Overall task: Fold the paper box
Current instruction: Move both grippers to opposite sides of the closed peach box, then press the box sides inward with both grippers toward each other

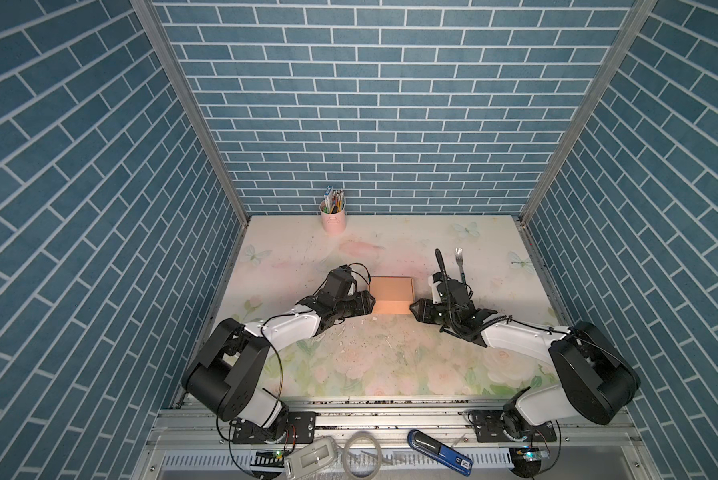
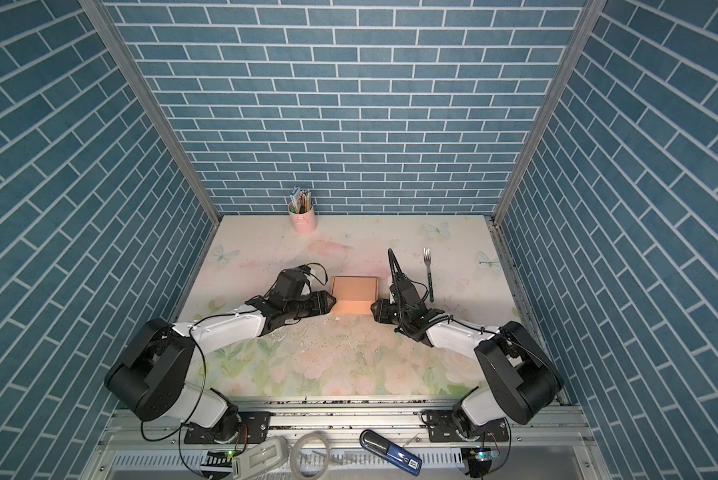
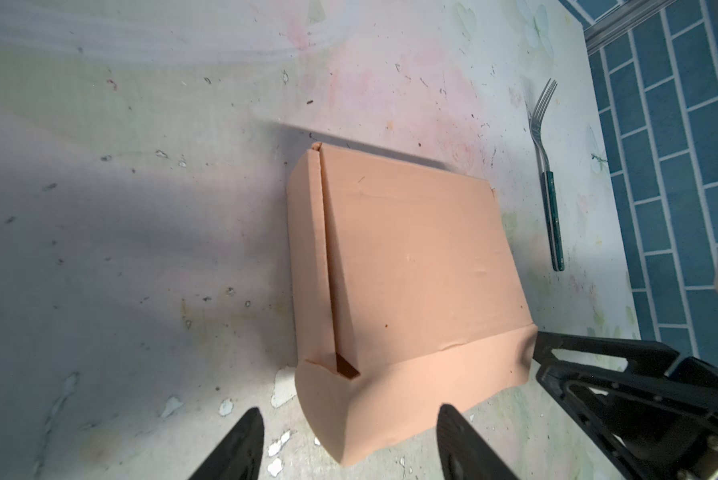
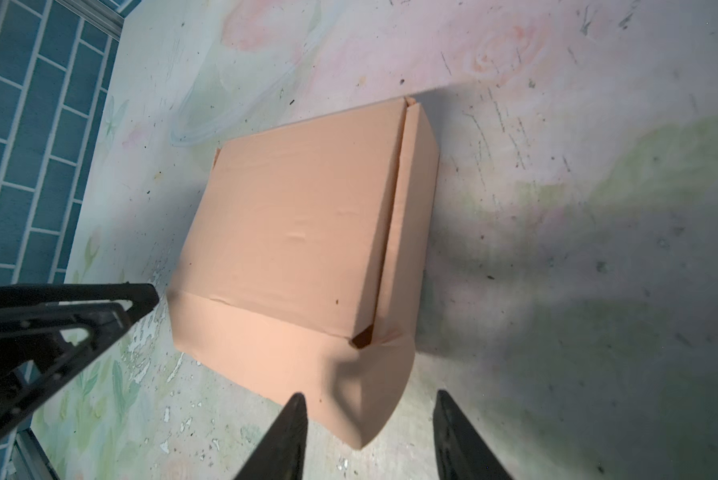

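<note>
Peach-orange cardboard paper box (image 1: 392,293), lid down, on floral counter (image 1: 390,365), left fingers (image 3: 241,449) and right fingers (image 4: 288,440) apart at its near corners, pink cup (image 1: 333,220) holding pencils (image 1: 336,198).

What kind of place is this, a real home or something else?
Probably a robot test booth, not a home: blue brick-pattern wall panels held in bare aluminium posts, a worn floral-printed tabletop, and two black-and-white robot arms bolted to a metal rail at its front edge.
</note>
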`<action>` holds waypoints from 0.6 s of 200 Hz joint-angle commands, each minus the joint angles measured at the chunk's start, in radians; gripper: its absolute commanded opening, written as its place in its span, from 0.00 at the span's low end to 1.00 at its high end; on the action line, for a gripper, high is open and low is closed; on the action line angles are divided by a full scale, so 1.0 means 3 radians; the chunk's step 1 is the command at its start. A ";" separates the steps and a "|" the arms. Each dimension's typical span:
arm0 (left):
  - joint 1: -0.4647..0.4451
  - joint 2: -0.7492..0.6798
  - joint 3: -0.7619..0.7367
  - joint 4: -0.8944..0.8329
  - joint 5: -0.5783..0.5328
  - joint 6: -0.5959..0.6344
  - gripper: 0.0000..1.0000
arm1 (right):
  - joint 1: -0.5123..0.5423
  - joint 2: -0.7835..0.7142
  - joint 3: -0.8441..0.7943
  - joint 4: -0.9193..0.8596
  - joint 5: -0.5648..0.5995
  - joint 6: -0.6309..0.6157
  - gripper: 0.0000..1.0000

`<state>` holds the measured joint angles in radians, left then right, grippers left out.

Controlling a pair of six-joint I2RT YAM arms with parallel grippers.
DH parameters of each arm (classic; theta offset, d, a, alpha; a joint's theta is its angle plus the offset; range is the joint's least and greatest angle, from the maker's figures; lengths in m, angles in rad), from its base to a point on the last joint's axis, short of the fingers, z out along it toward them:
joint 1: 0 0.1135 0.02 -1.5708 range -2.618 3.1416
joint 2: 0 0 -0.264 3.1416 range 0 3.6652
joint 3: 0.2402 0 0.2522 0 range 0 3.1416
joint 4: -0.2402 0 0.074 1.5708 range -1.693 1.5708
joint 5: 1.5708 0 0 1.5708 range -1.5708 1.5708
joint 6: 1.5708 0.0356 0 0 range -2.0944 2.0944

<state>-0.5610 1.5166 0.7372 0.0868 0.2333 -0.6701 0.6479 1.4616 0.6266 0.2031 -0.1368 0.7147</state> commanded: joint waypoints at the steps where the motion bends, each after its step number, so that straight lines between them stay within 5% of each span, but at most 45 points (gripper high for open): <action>1: -0.0070 0.0080 0.0029 0.0110 0.0010 -0.0035 0.68 | 0.0013 0.0050 0.0018 0.0095 -0.0012 0.0123 0.50; 120: -0.0257 0.0135 0.0245 0.0003 -0.0059 -0.0048 0.67 | 0.0011 0.0001 0.0024 0.0192 -0.0137 0.0201 0.43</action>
<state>-0.6281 1.5688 0.7902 0.1131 0.2287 -0.6888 0.6479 1.4738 0.6266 0.2481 -0.1608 0.7380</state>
